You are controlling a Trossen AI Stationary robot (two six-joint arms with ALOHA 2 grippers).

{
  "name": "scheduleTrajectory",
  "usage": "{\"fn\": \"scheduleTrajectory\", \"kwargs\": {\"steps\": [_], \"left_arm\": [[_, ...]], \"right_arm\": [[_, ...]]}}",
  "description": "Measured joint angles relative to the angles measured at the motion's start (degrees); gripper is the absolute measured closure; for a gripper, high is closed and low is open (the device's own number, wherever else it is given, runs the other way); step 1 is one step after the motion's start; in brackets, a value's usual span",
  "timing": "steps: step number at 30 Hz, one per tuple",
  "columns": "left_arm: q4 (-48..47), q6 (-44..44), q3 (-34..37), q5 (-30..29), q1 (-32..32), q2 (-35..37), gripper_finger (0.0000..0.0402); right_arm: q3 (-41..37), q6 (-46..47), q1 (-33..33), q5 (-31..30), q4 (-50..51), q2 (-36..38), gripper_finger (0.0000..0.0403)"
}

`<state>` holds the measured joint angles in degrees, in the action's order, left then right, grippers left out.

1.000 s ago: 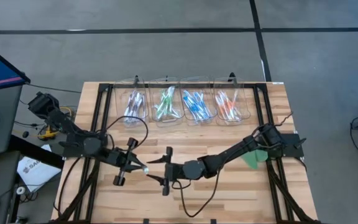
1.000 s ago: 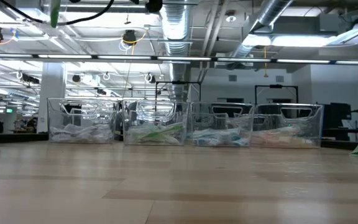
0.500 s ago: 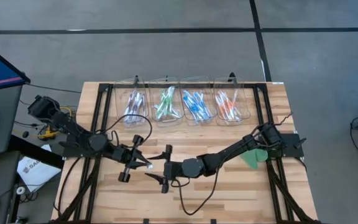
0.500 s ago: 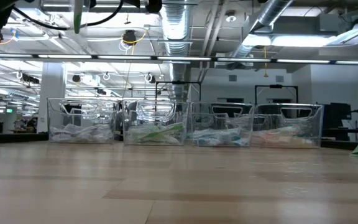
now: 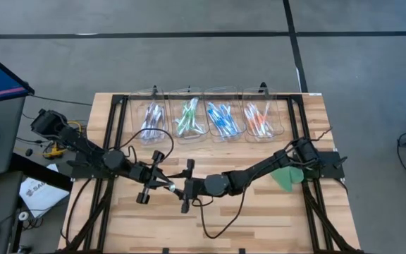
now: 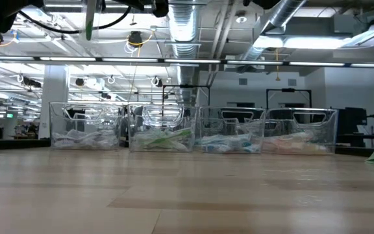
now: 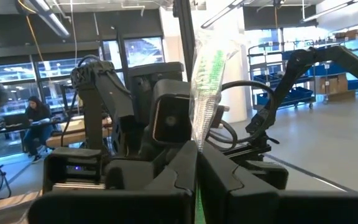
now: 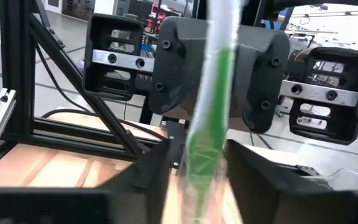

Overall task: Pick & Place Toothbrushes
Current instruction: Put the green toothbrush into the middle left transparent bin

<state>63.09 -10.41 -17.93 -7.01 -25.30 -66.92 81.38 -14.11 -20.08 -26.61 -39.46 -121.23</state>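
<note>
above the desk's (image 5: 259, 212) near middle, your left gripper (image 5: 166, 185) pinches a green toothbrush (image 7: 207, 81) with fingers closed, while your right gripper's (image 5: 183, 190) fingers straddle it, partly open.

Green-and-clear toothbrush (image 7: 207, 81) is seen between black fingers (image 7: 166, 174). Purple, green, blue and orange brushes are sorted in clear bins (image 5: 210, 116) on a light wood table (image 5: 259, 219).
</note>
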Motion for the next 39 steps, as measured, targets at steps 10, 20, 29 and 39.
{"fn": "scheduleTrajectory", "kwargs": {"steps": [10,20,29,39], "left_arm": [[-0.3,1.9,-0.1,0.4,1.1,0.0,0.0399],[-0.8,2.6,-0.1,0.5,0.9,0.0,0.0348],[-0.6,6.4,-0.1,0.3,0.7,0.2,0.0245],[-0.6,5.6,-0.1,2.0,0.6,0.4,0.0182]], "right_arm": [[2.5,-2.3,0.7,5.8,4.1,0.0,0.0371],[7.8,-4.4,-0.5,5.7,15.3,0.0,0.0371],[8.3,-2.7,-3.0,1.2,21.5,0.1,0.0371],[8.3,1.9,-6.4,-14.3,33.6,3.7,0.0371]]}}
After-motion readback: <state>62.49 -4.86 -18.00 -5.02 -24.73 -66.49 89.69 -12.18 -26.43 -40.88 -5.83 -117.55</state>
